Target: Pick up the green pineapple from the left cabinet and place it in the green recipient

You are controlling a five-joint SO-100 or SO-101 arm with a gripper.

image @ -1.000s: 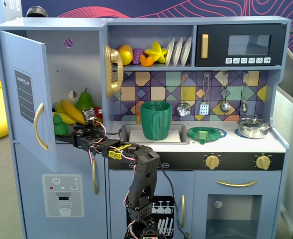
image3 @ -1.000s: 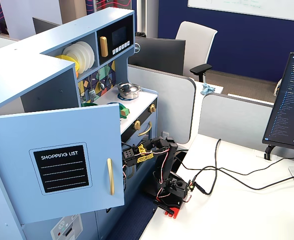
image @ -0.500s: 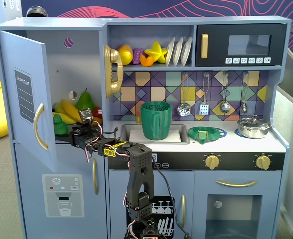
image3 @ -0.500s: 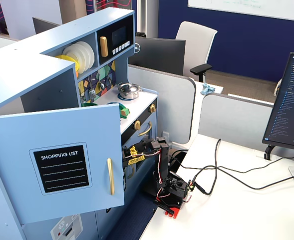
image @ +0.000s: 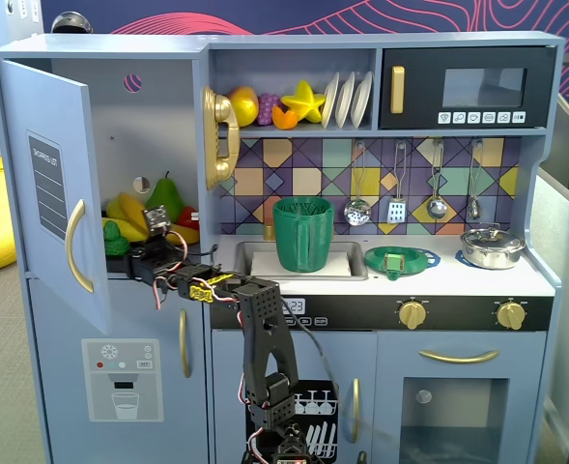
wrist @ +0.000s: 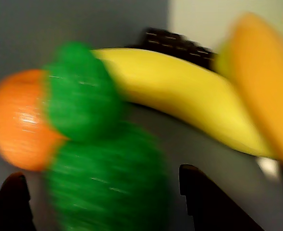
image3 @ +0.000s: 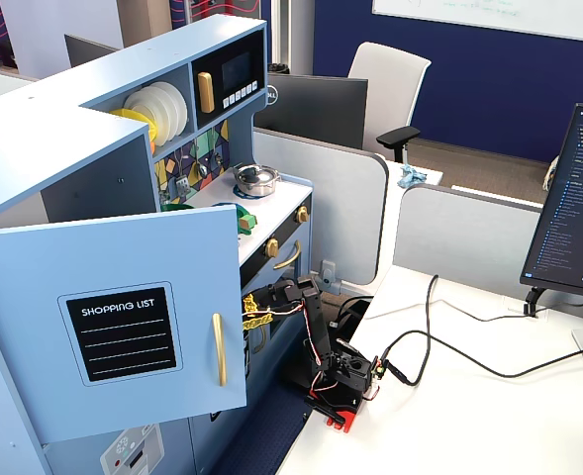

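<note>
The green pineapple [wrist: 107,187] lies on the shelf of the left cabinet [image: 158,126], whose door [image: 47,184] stands wide open. In the wrist view it is blurred and fills the space between my two black fingertips [wrist: 199,192], with a small gap on each side. My gripper [wrist: 103,192] is open around it. In a fixed view the gripper [image: 125,249] reaches into the cabinet at the pineapple [image: 115,232]. The green recipient [image: 303,234] stands in the sink to the right. In another fixed view the open door [image3: 123,317] hides the shelf.
Yellow bananas [wrist: 179,91] and an orange fruit [wrist: 16,115] lie right behind the pineapple. A dark green pear [image: 166,198] stands at the back of the shelf. A flat green dish [image: 400,259] and a metal pot [image: 492,246] sit on the counter.
</note>
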